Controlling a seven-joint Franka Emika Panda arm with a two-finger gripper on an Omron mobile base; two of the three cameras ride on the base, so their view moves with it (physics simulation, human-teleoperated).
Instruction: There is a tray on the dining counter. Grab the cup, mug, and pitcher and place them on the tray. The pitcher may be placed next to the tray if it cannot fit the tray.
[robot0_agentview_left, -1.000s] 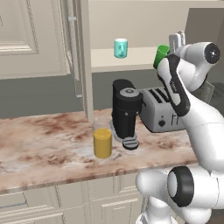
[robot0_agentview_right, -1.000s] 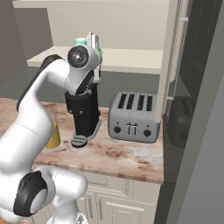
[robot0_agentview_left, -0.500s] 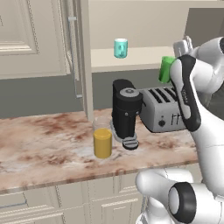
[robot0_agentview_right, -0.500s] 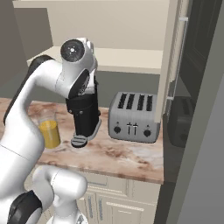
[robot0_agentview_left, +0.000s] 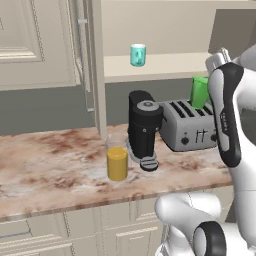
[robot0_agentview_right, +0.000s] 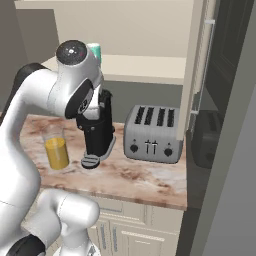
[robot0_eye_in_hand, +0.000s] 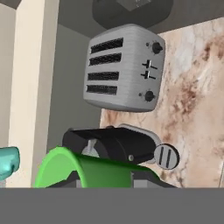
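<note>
The green cup (robot0_agentview_left: 199, 92) hangs in the air above the toaster, partly behind my white arm. In the hand view the cup (robot0_eye_in_hand: 83, 168) lies across the bottom with my gripper (robot0_eye_in_hand: 105, 181) shut on it and the fingertips mostly hidden by it. On the cream shelf stands the teal mug (robot0_agentview_left: 138, 54), also seen as the mug (robot0_agentview_right: 95, 50) behind my arm and the mug (robot0_eye_in_hand: 8, 162) at the hand view's left edge. The glass pitcher (robot0_agentview_left: 117, 160) with orange liquid stands on the marbled worktop, left of the coffee machine. The tray and the dining counter are out of view.
A black coffee machine (robot0_agentview_left: 144, 127) and a silver four-slot toaster (robot0_agentview_left: 187, 125) stand on the marbled worktop (robot0_agentview_left: 50, 165) under the shelf (robot0_agentview_left: 165, 65). A tall cream cabinet post (robot0_agentview_left: 95, 75) rises left of the shelf. Dark appliances (robot0_agentview_right: 225, 100) close the right side.
My arm has swung right and down from shelf height, carrying the green cup away from the shelf to above the toaster. Mug and pitcher have not moved.
</note>
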